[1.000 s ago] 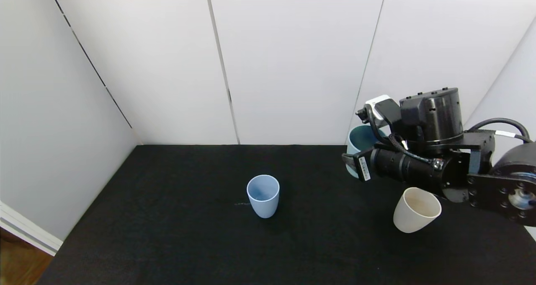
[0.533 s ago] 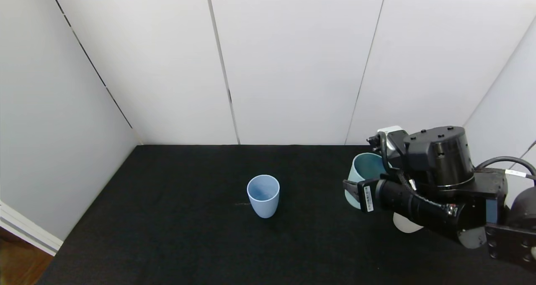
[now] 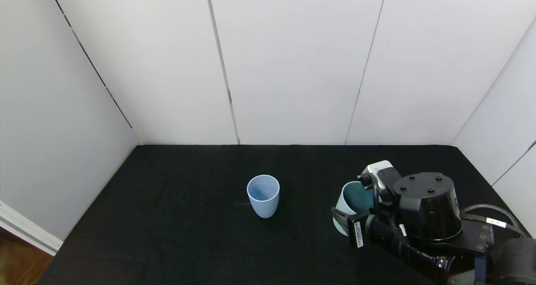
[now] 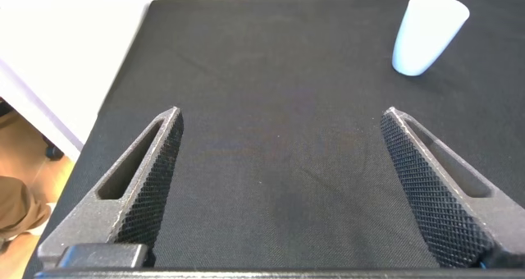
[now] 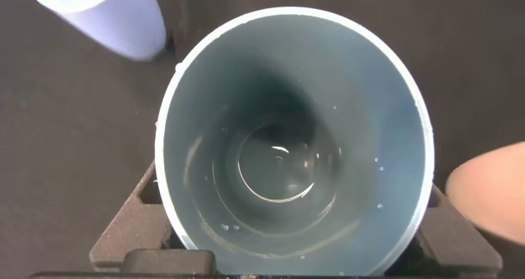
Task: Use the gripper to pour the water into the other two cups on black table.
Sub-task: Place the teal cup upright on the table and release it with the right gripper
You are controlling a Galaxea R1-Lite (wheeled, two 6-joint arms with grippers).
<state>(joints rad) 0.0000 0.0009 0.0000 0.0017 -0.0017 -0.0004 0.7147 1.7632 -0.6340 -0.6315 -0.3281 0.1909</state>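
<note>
My right gripper (image 3: pixel 351 213) is shut on a teal-green tumbler (image 3: pixel 348 198) and holds it tilted, low over the right side of the black table (image 3: pixel 167 234). In the right wrist view its fingers (image 5: pixel 131 230) flank the tumbler (image 5: pixel 197 90), and a little water (image 5: pixel 283 160) glints at the bottom. The light blue cup (image 3: pixel 263 195) stands upright at the table's middle, to the left of the gripper; it also shows in the right wrist view (image 5: pixel 107 12). The cream-beige cup (image 5: pixel 492 189) shows only at that view's edge, close beside the tumbler; my arm hides it in the head view. My left gripper (image 4: pixel 282 115) is open and empty over bare table.
White wall panels (image 3: pixel 293 67) close the table at the back and both sides. The table's left edge drops to a wooden floor (image 3: pixel 16 264). The light blue cup (image 4: pixel 426 33) stands far ahead of the left gripper.
My right arm has come down and nearer with the teal-green tumbler in its grip. It now covers the cream-beige cup in the head view. The light blue cup has not moved.
</note>
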